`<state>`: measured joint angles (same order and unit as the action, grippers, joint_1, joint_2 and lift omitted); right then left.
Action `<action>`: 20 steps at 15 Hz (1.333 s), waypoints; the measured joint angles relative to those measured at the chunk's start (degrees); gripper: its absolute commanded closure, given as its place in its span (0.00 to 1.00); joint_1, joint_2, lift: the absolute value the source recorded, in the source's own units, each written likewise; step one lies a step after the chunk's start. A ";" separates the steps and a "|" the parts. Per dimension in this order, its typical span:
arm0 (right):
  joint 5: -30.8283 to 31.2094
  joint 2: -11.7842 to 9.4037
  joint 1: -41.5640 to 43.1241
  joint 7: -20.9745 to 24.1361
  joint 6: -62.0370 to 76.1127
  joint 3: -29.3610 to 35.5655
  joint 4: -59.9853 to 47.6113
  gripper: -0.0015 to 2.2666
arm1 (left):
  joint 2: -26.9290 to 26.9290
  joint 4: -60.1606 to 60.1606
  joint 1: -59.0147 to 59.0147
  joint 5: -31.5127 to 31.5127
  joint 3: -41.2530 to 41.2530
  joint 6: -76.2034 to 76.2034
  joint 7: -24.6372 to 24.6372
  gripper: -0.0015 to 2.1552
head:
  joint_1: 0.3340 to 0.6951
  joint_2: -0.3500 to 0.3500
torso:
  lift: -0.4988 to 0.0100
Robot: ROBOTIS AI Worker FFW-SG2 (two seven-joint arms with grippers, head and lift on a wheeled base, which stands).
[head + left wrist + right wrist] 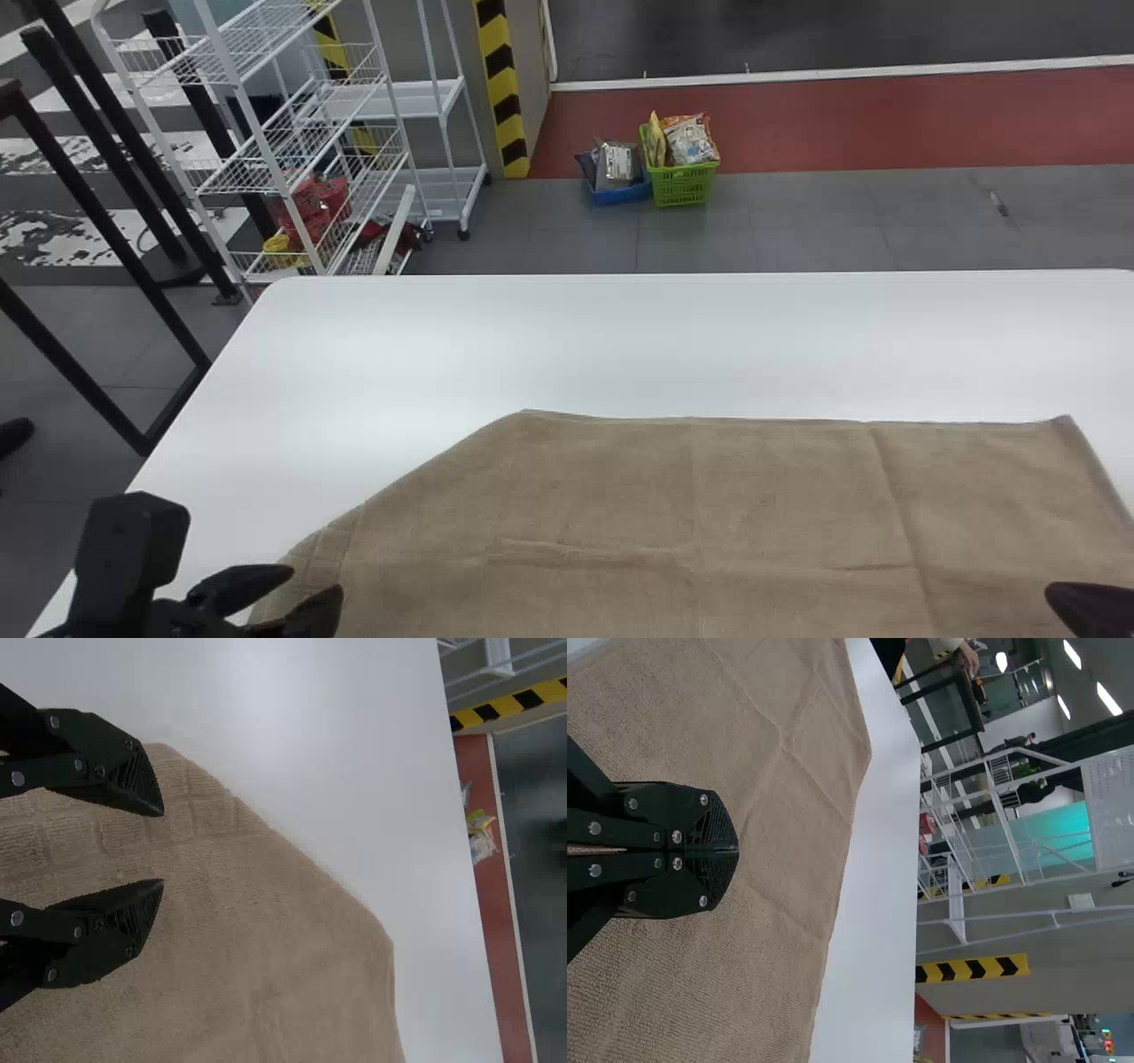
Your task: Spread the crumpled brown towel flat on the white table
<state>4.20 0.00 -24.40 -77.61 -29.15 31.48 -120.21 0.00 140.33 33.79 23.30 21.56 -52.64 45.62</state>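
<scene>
Brown, creased cloth towel (pixel 620 505), largely flat on the white round-cornered table (pixel 496 346), visible length running left to right. Black two-fingered left gripper (pixel 316 582), jaws apart, at its left end, the nearer to the slanted far-left edge (pixel 436 470), which runs forward and right from there; black two-fingered right gripper (pixel 738 850), jaws together, over the right part.
</scene>
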 measured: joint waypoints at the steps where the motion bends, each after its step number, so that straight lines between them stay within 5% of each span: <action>1: -0.50 0.00 -0.18 0.00 0.02 0.26 -0.08 0.40 | 0.00 -0.20 -0.74 -0.61 -0.55 0.11 -1.44 0.02 | 1.00 0.69 | 0.74; 4: -1.59 0.00 -0.82 0.00 0.02 0.64 -0.66 0.21 | 0.00 -2.10 -5.00 -1.28 -1.80 0.38 -3.31 0.03 | 1.00 0.67 | 0.74; 7: -1.74 0.00 -1.14 0.00 0.02 0.69 -1.15 0.13 | 0.00 -3.51 -9.34 -1.71 -2.01 -1.24 -2.49 0.03 | 1.00 0.65 | 0.74; 12: -1.74 0.00 -0.65 0.00 0.26 0.59 -1.22 0.13 | 0.00 -12.19 -18.31 1.44 0.19 -2.73 1.93 0.04 | 1.00 0.69 | 0.74; 20: -1.74 0.00 -0.20 0.00 0.83 0.96 -0.34 0.13 | 0.00 -16.65 -23.00 3.52 -1.42 -12.02 14.88 0.08 | 1.00 0.57 | 0.74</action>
<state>2.46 0.00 -24.59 -77.61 -28.32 32.44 -120.55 0.00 123.68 10.80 26.82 20.14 -64.66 60.50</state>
